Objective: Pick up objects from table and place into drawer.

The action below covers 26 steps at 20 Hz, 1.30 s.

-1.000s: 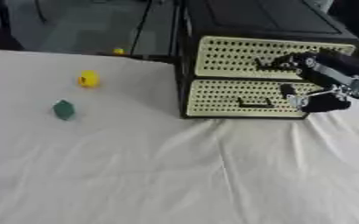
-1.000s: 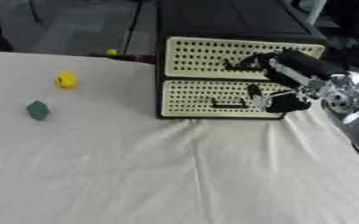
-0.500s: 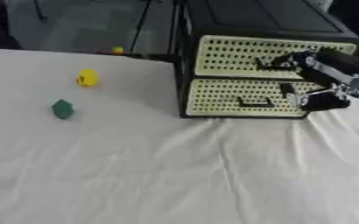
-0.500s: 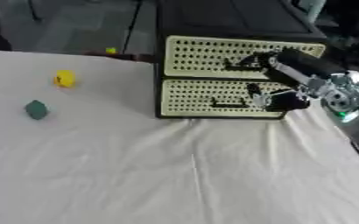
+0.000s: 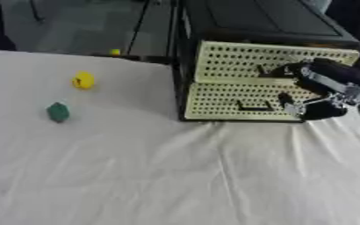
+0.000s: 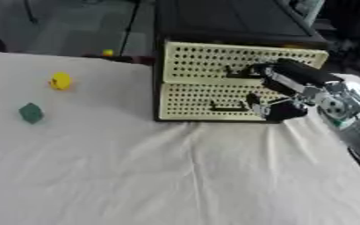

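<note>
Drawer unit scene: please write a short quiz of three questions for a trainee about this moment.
1. True or false: the yellow object lies inside a drawer.
2. Which hand is at the drawer unit? A) left B) right
3. Fill in: the green object lies on the white ____.

Key:
1. False; it lies on the tablecloth.
2. B; the right hand is at the drawer fronts.
3. tablecloth.

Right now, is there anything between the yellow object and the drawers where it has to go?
Only bare white cloth lies between the yellow object and the drawer unit. But the upper drawer is only slightly open and the lower one looks closed, which blocks entry. The right hand is at the fronts.
</note>
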Each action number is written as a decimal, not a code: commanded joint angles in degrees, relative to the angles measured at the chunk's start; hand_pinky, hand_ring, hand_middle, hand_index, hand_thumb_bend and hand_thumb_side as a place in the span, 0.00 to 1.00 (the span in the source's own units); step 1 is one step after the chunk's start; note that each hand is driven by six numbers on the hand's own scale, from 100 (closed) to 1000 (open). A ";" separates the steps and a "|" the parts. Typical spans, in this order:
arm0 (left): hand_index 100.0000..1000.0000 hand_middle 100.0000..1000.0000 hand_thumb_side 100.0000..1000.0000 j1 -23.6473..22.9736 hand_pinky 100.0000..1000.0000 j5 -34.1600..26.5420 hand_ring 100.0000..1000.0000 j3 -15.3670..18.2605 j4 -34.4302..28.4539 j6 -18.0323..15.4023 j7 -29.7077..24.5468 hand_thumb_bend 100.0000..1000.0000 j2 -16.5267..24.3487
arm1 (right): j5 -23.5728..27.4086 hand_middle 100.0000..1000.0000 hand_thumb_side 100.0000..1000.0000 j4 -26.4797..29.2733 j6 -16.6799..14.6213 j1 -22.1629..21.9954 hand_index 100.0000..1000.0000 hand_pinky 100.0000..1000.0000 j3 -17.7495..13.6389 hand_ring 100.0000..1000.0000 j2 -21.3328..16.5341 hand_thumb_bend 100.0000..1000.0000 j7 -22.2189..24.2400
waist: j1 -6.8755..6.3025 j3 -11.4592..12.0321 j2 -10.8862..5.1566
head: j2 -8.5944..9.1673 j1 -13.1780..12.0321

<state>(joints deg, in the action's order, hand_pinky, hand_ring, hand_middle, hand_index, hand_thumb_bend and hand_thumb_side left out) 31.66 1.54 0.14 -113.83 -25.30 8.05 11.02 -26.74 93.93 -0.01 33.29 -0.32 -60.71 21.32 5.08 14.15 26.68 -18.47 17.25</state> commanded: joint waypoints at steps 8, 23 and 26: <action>0.90 0.83 0.95 0.57 0.45 0.22 0.67 -0.07 -0.76 -0.02 -0.17 0.10 -0.13 | 0.69 0.00 0.02 0.61 0.04 -0.49 0.67 0.00 0.26 0.00 -1.67 0.00 1.22 | -0.50 0.05 -0.58 | 0.59 -0.15; 0.89 0.83 0.94 0.15 0.46 -0.15 0.67 0.34 -0.76 0.43 0.41 0.11 -0.28 | -4.71 0.00 0.00 9.51 6.58 -4.70 0.52 0.00 0.10 0.00 -2.37 0.00 6.95 | -1.14 -1.44 -2.63 | -1.50 -2.04; 0.89 0.83 0.94 0.07 0.46 -0.24 0.67 0.41 -0.76 0.52 0.55 0.12 -0.28 | -7.52 0.00 0.00 11.39 8.18 -5.47 0.52 0.00 0.12 0.00 -2.42 0.00 8.32 | -1.21 -1.67 -3.05 | -1.87 -2.35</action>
<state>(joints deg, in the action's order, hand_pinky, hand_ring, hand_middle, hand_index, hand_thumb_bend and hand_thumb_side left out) 31.33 1.51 0.18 -113.83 -24.88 8.43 10.55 -32.87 104.12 7.66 28.04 -0.45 -61.25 28.77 4.14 12.61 25.02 -20.09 15.12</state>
